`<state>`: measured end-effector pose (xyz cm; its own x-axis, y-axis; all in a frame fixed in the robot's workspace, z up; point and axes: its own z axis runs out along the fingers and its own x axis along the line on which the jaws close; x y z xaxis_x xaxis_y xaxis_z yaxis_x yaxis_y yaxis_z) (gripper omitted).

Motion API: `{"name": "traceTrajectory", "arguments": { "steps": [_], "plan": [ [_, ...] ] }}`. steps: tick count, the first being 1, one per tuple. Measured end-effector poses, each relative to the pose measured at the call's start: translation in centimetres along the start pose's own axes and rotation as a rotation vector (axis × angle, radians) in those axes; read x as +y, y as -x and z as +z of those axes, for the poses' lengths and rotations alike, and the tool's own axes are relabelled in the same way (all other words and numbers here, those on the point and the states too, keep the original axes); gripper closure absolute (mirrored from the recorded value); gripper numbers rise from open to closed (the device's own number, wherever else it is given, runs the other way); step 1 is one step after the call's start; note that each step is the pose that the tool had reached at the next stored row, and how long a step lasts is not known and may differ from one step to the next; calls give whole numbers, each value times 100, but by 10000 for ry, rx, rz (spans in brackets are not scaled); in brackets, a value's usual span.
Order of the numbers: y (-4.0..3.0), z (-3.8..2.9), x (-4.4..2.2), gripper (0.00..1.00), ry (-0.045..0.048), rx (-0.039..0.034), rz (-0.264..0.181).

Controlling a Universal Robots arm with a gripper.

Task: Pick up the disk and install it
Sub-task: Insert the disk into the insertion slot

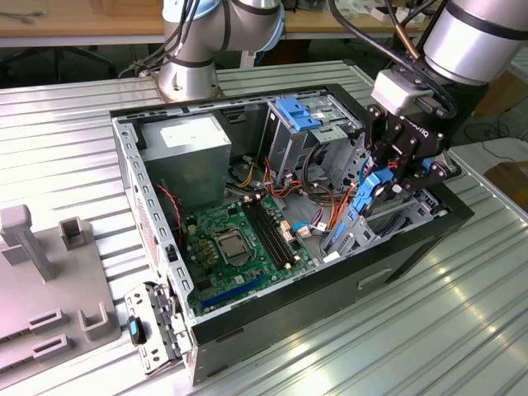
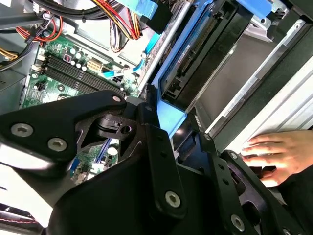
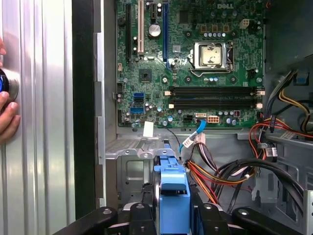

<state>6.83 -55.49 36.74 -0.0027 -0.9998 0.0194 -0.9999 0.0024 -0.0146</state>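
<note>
**Disk held on edge at the drive bay of the open case**

Ribbed silver metal worktop (image 1: 429, 330) runs under everything from where I stand, and on it lies a black steel computer case (image 1: 272, 322), set on its side with the cover off. Inside the case I can see the green motherboard (image 1: 235, 243), a grey boxy power supply (image 1: 186, 144) at the case's far corner, and a lighter-blue ribbed latch plate (image 1: 299, 113) on top of the drive cage. Red, yellow and orange wires (image 3: 220, 171) loop between the motherboard and the cage.

At the end of the case towards the exterior view's right, the silver arm (image 1: 478, 37) reaches down and its black end effector (image 1: 386, 183) is clamped on the disk (image 1: 367, 198), a flat dark-grey hard drive in a bright blue plastic carrier. The disk stands on edge, tilted, its lower end down among the metal walls of the drive bay. In the first wrist view the blue carrier (image 3: 173, 188) sits squeezed between the two black fingers (image 3: 203, 218). The second wrist view shows the drive's dark face (image 2: 188, 58) running alongside the bay wall.

A person's hand (image 2: 276, 152) rests on the worktop just outside the case. A grey plastic fixture (image 1: 33, 272) stands close beside the case, off towards the exterior view's left.
</note>
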Motion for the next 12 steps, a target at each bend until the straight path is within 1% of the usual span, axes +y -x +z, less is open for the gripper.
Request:
{"name": "traceTrajectory", "arguments": {
  "steps": [5,12],
  "plan": [
    [1,54,1,63,0,-1,0],
    [2,110,2,63,0,1,0]
  ]
}}
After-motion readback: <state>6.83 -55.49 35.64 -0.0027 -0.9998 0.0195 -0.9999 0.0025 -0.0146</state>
